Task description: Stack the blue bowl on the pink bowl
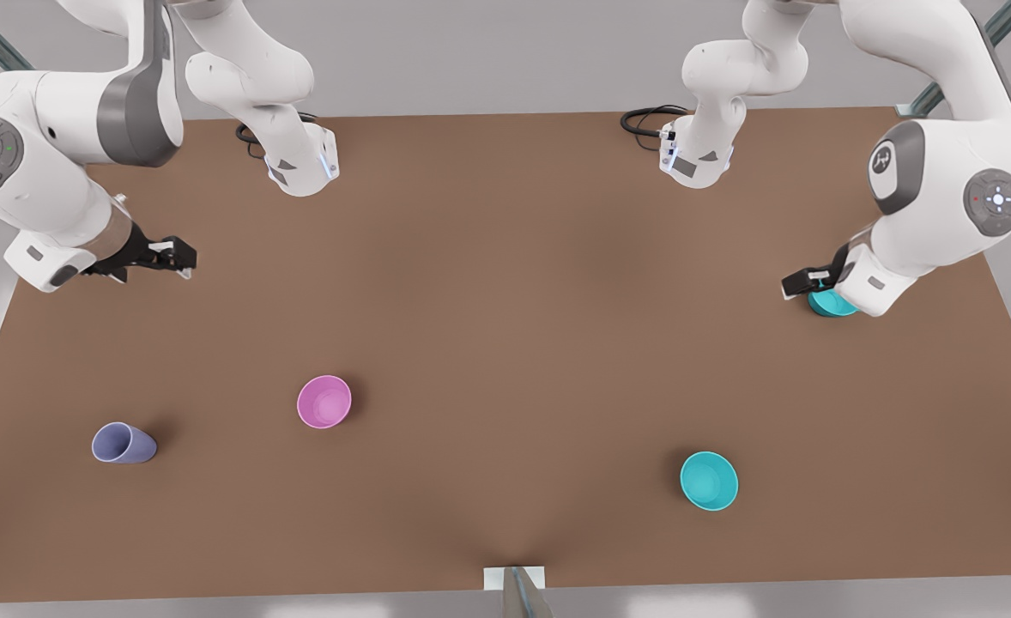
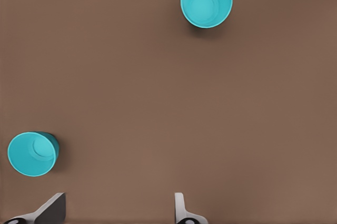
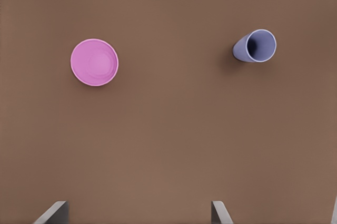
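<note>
The blue bowl (image 1: 827, 304) is a darker teal and stands at the front view's right, partly hidden under the arm there; the left wrist view shows it whole (image 2: 32, 153). My left gripper (image 1: 802, 283) hovers open right beside it, its fingers (image 2: 52, 208) wide apart over bare table. The pink bowl (image 1: 324, 401) sits upright left of the middle, also seen from the right wrist (image 3: 95, 62). High above the table on the front view's left, my right gripper (image 1: 181, 256) is open and empty, well away from the pink bowl.
A lighter turquoise bowl (image 1: 709, 481) stands near the front edge on the right side (image 2: 206, 0). A lavender cup (image 1: 124, 444) stands upright at the front left (image 3: 255, 46). The brown table (image 1: 505, 283) stretches between both arms' bases.
</note>
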You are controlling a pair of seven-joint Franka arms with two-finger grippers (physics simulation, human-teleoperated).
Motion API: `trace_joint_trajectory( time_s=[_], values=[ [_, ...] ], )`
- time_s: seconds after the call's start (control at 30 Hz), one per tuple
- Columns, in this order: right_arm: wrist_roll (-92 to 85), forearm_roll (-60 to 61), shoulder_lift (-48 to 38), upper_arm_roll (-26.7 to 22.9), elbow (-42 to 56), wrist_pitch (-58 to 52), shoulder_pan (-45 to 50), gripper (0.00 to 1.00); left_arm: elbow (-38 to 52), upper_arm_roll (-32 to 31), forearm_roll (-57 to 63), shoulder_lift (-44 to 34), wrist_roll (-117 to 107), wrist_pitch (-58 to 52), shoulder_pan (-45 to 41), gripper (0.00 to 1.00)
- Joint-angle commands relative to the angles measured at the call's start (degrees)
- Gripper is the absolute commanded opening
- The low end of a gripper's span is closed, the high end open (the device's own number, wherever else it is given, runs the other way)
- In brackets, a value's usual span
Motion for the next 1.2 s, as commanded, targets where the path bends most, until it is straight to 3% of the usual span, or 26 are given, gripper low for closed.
trace_joint_trajectory(
  time_s=[0.0,0.1,0.17,0.33,1.13,1.17],
  values=[
    [-4.7,0.2,0.4,0.1,0.3,0.8,2.2,1.0,0.0,0.0,0.0,0.0,2.3,0.2,0.0,1.0],
    [-1.7,0.3,10.4,0.6,4.2,1.0,2.9,1.0,0.0,-0.1,0.1,0.8,2.3,0.1,-0.3,1.0],
    [2.9,1.5,21.7,0.7,3.3,12.4,3.9,1.0,0.0,-0.1,-0.1,1.2,1.9,-0.9,-0.3,1.0],
    [11.7,4.9,31.8,0.7,2.2,22.0,6.2,1.0,0.1,-0.1,-0.1,1.5,2.5,-0.9,-0.2,1.0],
    [15.5,11.9,43.7,0.6,2.4,29.2,3.4,1.0,0.1,-0.1,-0.1,1.7,2.5,-0.8,-0.1,1.0],
    [15.3,11.9,43.8,0.6,2.5,29.2,3.2,0.87,0.2,-0.1,-0.1,1.7,2.5,-0.8,-0.1,1.0]
  ],
)
